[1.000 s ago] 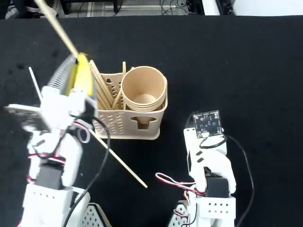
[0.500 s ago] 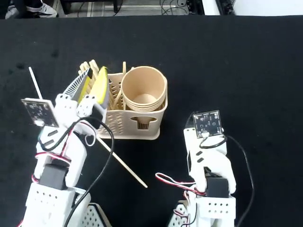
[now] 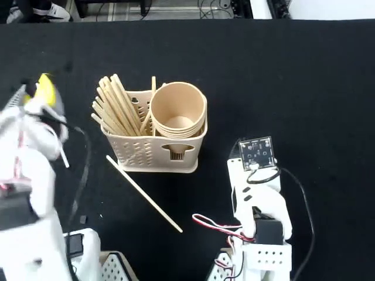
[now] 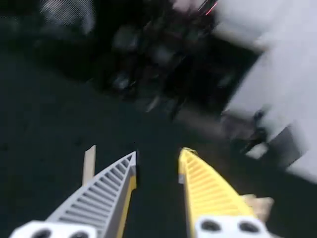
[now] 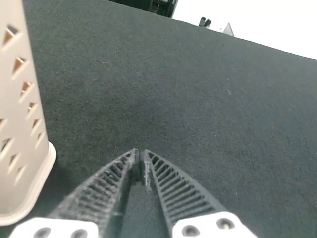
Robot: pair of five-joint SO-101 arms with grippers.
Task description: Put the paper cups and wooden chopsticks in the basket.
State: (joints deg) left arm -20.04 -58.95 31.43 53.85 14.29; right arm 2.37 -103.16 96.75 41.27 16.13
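Observation:
The cream slotted basket (image 3: pixel 153 157) stands mid-table. Stacked paper cups (image 3: pixel 178 109) fill one compartment, and a bundle of wooden chopsticks (image 3: pixel 114 108) leans out of the other. One loose chopstick (image 3: pixel 143 194) lies on the black cloth just in front of the basket. My left gripper (image 3: pixel 35 89) is far left of the basket, blurred. In the left wrist view the left gripper (image 4: pixel 157 158) is open and empty, with a chopstick end (image 4: pixel 89 163) on the cloth beyond it. My right gripper (image 5: pixel 138 156) is shut and empty, low over the cloth beside the basket wall (image 5: pixel 20 124).
The right arm (image 3: pixel 258 187) sits folded at the front, right of the basket. Black cloth covers the whole table, with open room to the right and behind the basket. Cables and room clutter lie past the far edge.
The left gripper carried a chopstick down to the basket, let it go among the others, and swung away to the far left. The right arm has not moved.

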